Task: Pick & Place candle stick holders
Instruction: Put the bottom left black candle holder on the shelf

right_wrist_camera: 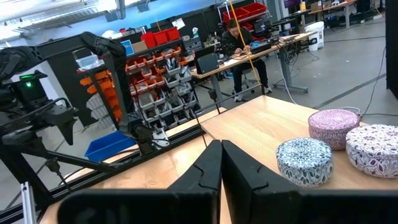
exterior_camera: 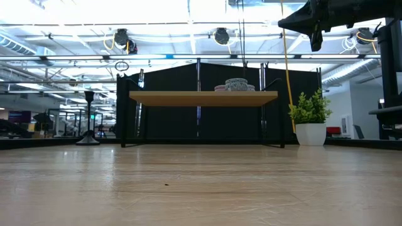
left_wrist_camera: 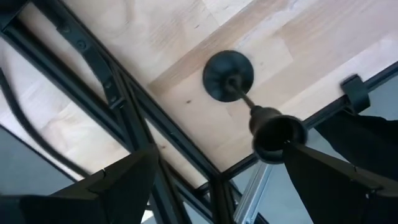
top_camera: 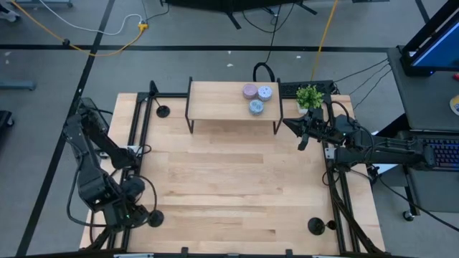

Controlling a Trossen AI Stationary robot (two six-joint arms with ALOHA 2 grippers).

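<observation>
Three black candle stick holders stand on their round bases on the wooden table: one at the near left (top_camera: 154, 218), one at the far left (top_camera: 163, 111), also in the low view (exterior_camera: 88, 119), and one at the near right (top_camera: 315, 226). My left gripper (top_camera: 140, 213) is open above the near-left holder; in the left wrist view its fingers (left_wrist_camera: 221, 155) stand on either side of the holder's cup (left_wrist_camera: 277, 137), with the base (left_wrist_camera: 228, 76) below. My right gripper (top_camera: 300, 142) is shut and empty, up in the air by the shelf's right end; it also shows in the right wrist view (right_wrist_camera: 221, 163). My left gripper comes at the near-left holder from above. The cup's rim (left_wrist_camera: 287, 140) lies close against the tip of one finger (left_wrist_camera: 323, 174); I cannot tell whether they touch. The holder stands upright on the table.
A low wooden shelf (top_camera: 233, 102) on black legs stands at the far middle with three round patterned tins (top_camera: 256, 97) on it. A small potted plant (top_camera: 309, 97) stands to its right. Black frame rails (top_camera: 140, 143) run along the table's left and right sides.
</observation>
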